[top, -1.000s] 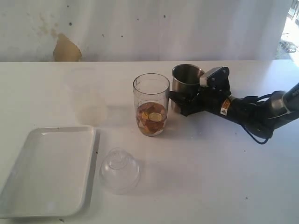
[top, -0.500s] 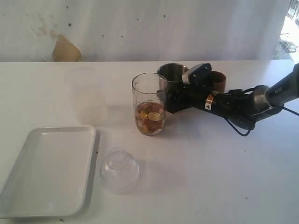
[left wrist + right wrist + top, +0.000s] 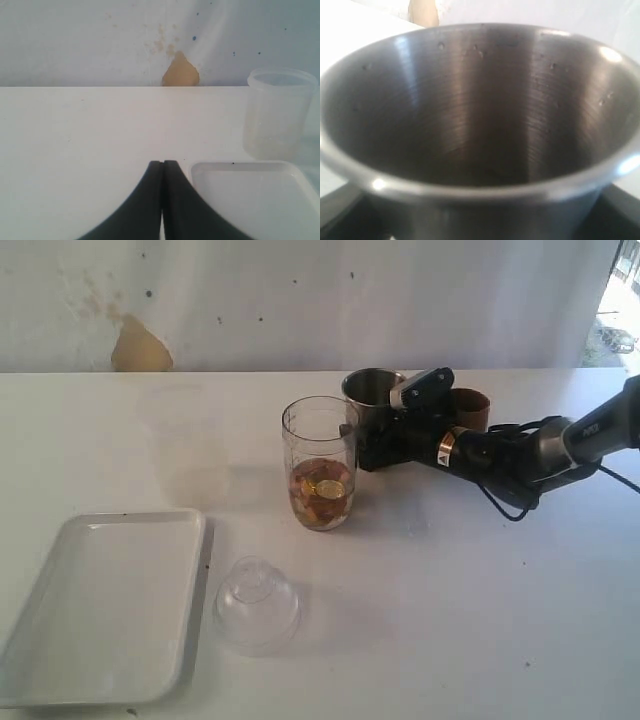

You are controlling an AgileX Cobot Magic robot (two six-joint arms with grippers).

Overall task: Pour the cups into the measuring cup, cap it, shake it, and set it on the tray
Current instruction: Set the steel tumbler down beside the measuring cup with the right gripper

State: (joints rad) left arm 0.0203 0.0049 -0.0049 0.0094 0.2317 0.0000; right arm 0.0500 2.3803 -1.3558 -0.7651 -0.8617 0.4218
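**Tall clear plastic measuring cup [image 3: 322,465] upright mid-desk, steel tumbler gripped just beside it**

Graduation marks run down the measuring cup's side; brown and yellow pieces fill its lower part; its mouth is uncovered.

The tapered stainless steel tumbler [image 3: 375,400] stands upright just behind and to the right of the measuring cup in the exterior view; whether the two touch cannot be told. The right end effector [image 3: 375,448] reaches in from the right and is clamped around the tumbler's lower body; the right wrist view shows a dark finger at either side of the tumbler's wall, and an inside of bare brushed metal with a few specks. Whether the tumbler's base rests on the white desk [image 3: 450,590] cannot be told.

The short, rounded, brown wooden cup [image 3: 468,408] sits on the desk further right, partly hidden behind the right arm.

The white rectangular shallow tray [image 3: 100,605] lies at the front left of the desk, well apart from the measuring cup; the clear dome-shaped lid [image 3: 256,605] rests just beside the tray's right rim, in front of the measuring cup.

The left end effector [image 3: 162,195] appears only in the left wrist view; its two black fingers are pressed together with nothing between them, above the desk near a corner of the tray; a frosted translucent plastic container [image 3: 280,115] stands beyond that corner.
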